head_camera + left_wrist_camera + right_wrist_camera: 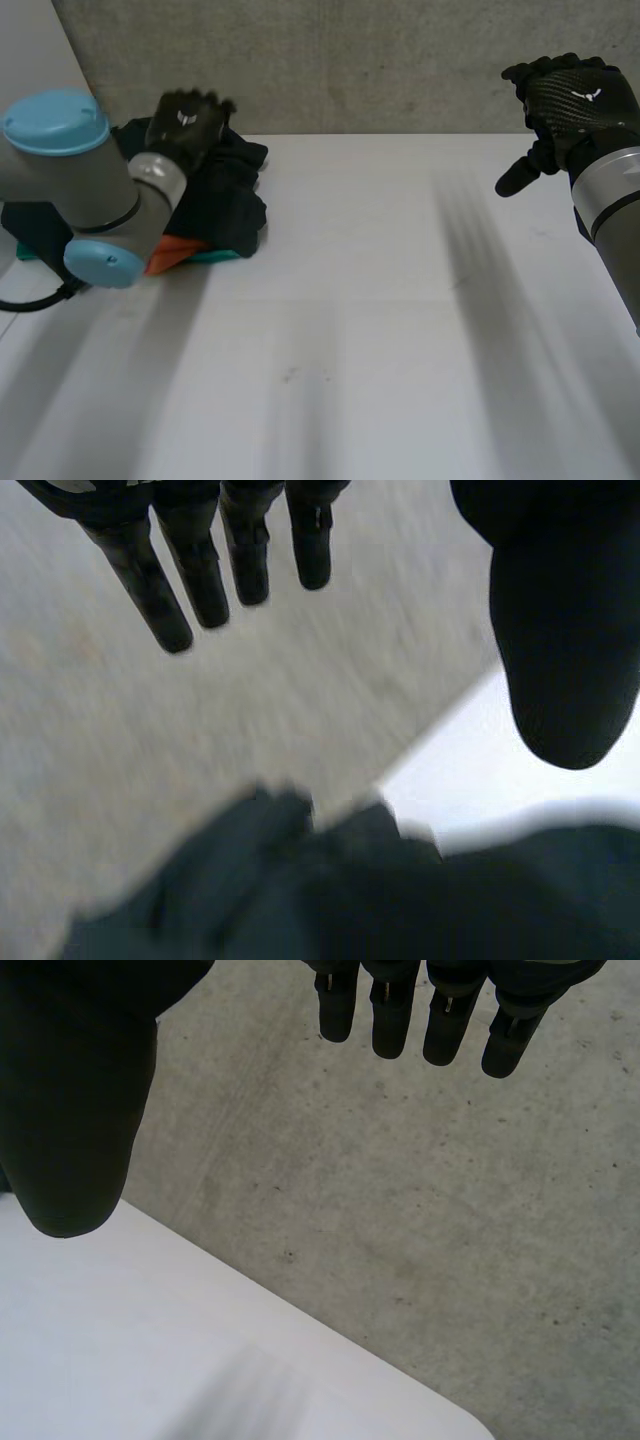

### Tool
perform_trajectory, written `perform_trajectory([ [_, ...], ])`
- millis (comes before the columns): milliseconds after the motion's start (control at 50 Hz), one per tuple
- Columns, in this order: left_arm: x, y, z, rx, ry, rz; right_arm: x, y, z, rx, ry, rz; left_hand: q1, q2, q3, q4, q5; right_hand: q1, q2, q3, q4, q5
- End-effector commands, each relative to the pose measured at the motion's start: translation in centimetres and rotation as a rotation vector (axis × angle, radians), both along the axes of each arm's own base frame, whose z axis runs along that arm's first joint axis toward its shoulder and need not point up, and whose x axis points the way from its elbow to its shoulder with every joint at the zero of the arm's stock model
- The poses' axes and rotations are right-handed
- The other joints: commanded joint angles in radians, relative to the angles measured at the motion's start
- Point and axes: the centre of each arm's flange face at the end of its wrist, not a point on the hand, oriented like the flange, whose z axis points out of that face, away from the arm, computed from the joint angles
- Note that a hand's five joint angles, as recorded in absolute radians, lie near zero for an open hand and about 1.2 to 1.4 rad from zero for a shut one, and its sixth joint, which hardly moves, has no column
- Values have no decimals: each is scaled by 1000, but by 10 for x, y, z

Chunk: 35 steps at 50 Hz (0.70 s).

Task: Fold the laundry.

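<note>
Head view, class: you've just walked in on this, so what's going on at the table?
A crumpled laundry pile sits at the far left corner of the white table: a dark garment over an orange piece and a teal piece. The robot's left hand hangs over the pile, open and holding nothing. Its right hand is raised at the far right, open, well away from the cloth. Nothing is folded yet.

Black left hand [187,122] and right hand [575,100], white emblems [585,96]; grey arms [70,185], light-blue caps [55,118].
</note>
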Motion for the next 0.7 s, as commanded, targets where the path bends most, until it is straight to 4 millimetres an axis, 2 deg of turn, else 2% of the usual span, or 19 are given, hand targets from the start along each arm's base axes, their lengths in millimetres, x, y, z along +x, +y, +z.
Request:
perform_trajectory([
  [20, 24, -29, -49, 71, -122, 44, 2, 0, -4, 11, 5, 26, -13, -41, -47, -40, -37, -52, -36, -28, -30, -40],
  [100, 24, -38, -64, 81, -127, 48, 4, -2, -10, 26, 12, 26, 28, 0, -6, 1, 4, -52, -36, -28, -30, -40],
  [180, 22, -46, -73, 71, -125, 50, 4, -4, -13, 35, 15, 26, 174, 146, 141, 147, 151, -52, -36, -28, -30, -40],
  [200, 22, -47, -74, 69, -125, 50, 4, -4, -14, 38, 17, 26, 250, 222, 217, 223, 227, -52, -36, -28, -30, -40],
  [260, 20, -51, -73, 45, -117, 40, 5, -6, -19, 51, 23, 28, 1041, 1013, 1008, 1014, 1017, -52, -36, -28, -30, -40],
  [280, 20, -51, -70, 36, -113, 41, 5, -7, -20, 52, 23, 28, 1142, 1114, 1109, 1115, 1119, -52, -36, -28, -30, -40],
  [340, 17, -50, -56, -9, -90, 48, 6, -7, -21, 54, 27, 28, 1143, 1115, 1110, 1116, 1120, -52, -36, -28, -30, -40],
  [360, 16, -49, -46, -29, -80, 49, 5, -8, -20, 51, 32, 24, 1143, 1115, 1110, 1116, 1120, -52, -36, -28, -30, -40],
  [380, 14, -43, -16, -86, -50, 48, 5, -8, -20, 48, 35, 26, 1143, 1115, 1110, 1116, 1120, -52, -36, -28, -30, -40],
  [440, 9, -28, 26, -157, 10, 29, 4, -8, -20, 46, 42, 23, 1143, 1115, 1110, 1116, 1120, -52, -36, -28, -30, -40],
  [460, 0, -13, 54, -205, 71, 0, 4, -8, -19, 45, 42, 23, 1143, 1115, 1110, 1116, 1120, -52, -36, -28, -30, -40],
  [520, -16, 13, 90, -248, 175, -61, 3, -9, -18, 43, 41, 18, 1143, 1115, 1110, 1116, 1120, -52, -36, -28, -30, -40],
  [540, -24, 30, 111, -263, 244, -103, 3, -9, -18, 43, 41, 18, 1143, 1115, 1110, 1116, 1120, -52, -36, -28, -30, -40],
  [600, -34, 58, 140, -280, 337, -172, 3, -10, -16, 38, 39, 18, 1143, 1115, 1110, 1116, 1120, -52, -36, -28, -30, -40],
  [620, -40, 73, 153, -281, 385, -211, 3, -10, -16, 38, 39, 16, 1143, 1115, 1110, 1116, 1120, -52, -36, -28, -30, -40],
  [660, -49, 91, 159, -263, 429, -264, 0, -12, -14, 32, 37, 7, 1143, 1115, 1110, 1116, 1120, -52, -36, -28, -30, -40],
  [700, -59, 101, 154, -232, 444, -296, -3, -14, -11, 24, 35, -5, 1143, 1115, 1110, 1116, 1120, -52, -36, -28, -30, -40],
])
